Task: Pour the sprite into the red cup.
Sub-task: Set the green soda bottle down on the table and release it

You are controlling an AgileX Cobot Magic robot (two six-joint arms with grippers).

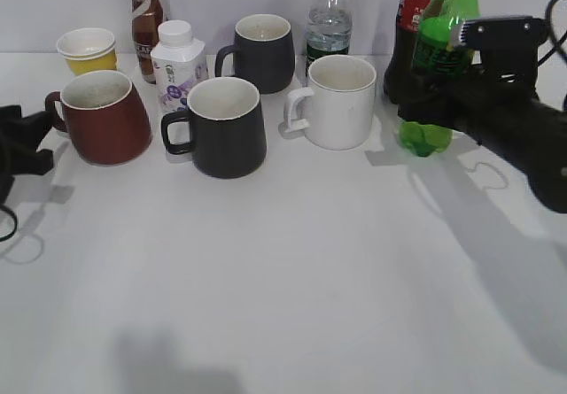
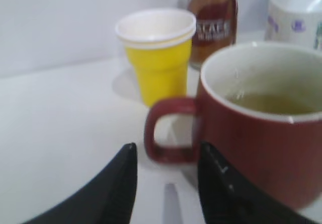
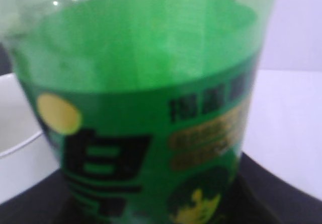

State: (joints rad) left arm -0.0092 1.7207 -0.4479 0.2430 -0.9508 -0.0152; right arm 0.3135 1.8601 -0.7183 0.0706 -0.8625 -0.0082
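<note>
The sprite [image 1: 443, 40] is a green bottle with a green-and-yellow label at the back right, leaning slightly, its base [image 1: 423, 137] near the table. My right gripper [image 1: 436, 102] is shut on its lower body. The label fills the right wrist view [image 3: 151, 83], with the dark fingers [image 3: 151, 209] at both lower corners. The red cup [image 1: 106, 119] stands at the left, handle pointing left. My left gripper [image 1: 31, 137] is open and empty, its tips [image 2: 167, 151] on either side of and just short of the cup's handle. The cup [image 2: 261, 148] has a white interior.
A yellow paper cup [image 1: 87, 50] and a brown drink bottle [image 1: 144, 13] stand behind the red cup. A white milk bottle [image 1: 177, 62], two black mugs [image 1: 221, 128] [image 1: 261, 53], a white mug [image 1: 337, 102], a water bottle [image 1: 330, 22] and a cola bottle [image 1: 409, 13] crowd the back.
</note>
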